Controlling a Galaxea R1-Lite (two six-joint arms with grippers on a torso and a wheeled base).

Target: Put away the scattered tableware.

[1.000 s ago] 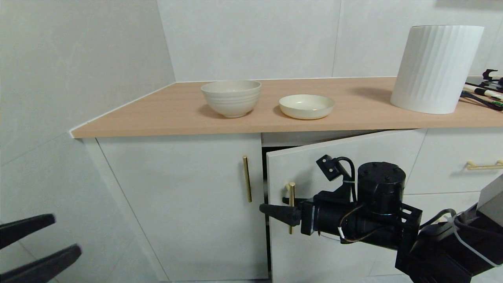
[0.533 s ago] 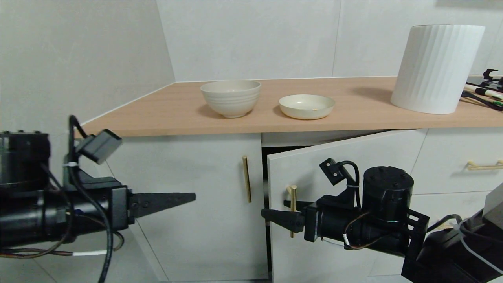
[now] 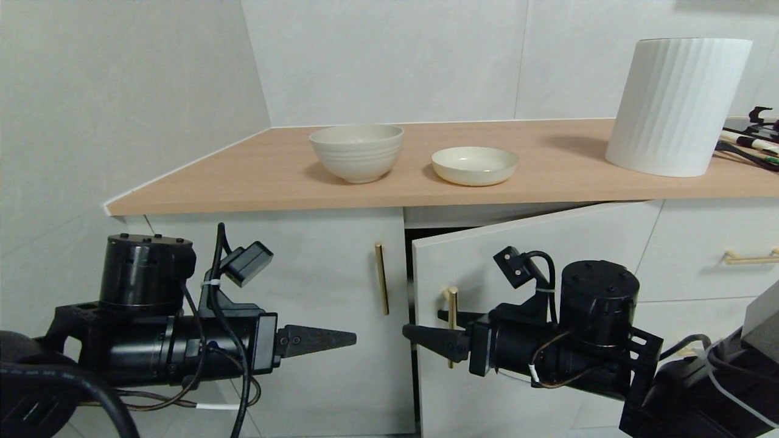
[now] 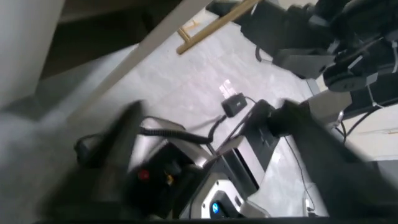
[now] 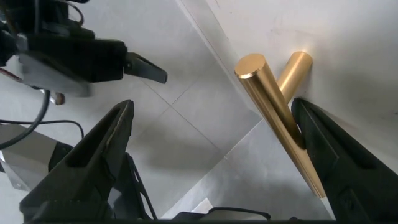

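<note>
In the head view, the bowl [image 3: 357,152] and the shallow dish [image 3: 475,165] sat near each other, not touching, toward the left end of the worktop [image 3: 255,176] and back from its front edge. A white ribbed container [image 3: 678,106] stood near the right edge. Below, the cabinet door [image 3: 548,237] hung ajar, with the right gripper [image 3: 435,331] at its brass handle [image 3: 451,298]. The left gripper [image 3: 322,339] hung level before the shut door [image 3: 292,255], its tip near the right gripper.

In the left wrist view, that gripper's fingers [image 4: 124,143] were blurred but spread, with nothing between them.

In the right wrist view, the fingers [image 5: 99,155] stood wide apart. The handle lay between them, leaning on one, unclamped.

The likely trouble was the hook. With the bar only resting against one finger, a pull that did not follow the door's arc could let it slide off and leave the cupboard half open. The two grippers also sat close enough that a careless sideways move might knock them together.
</note>
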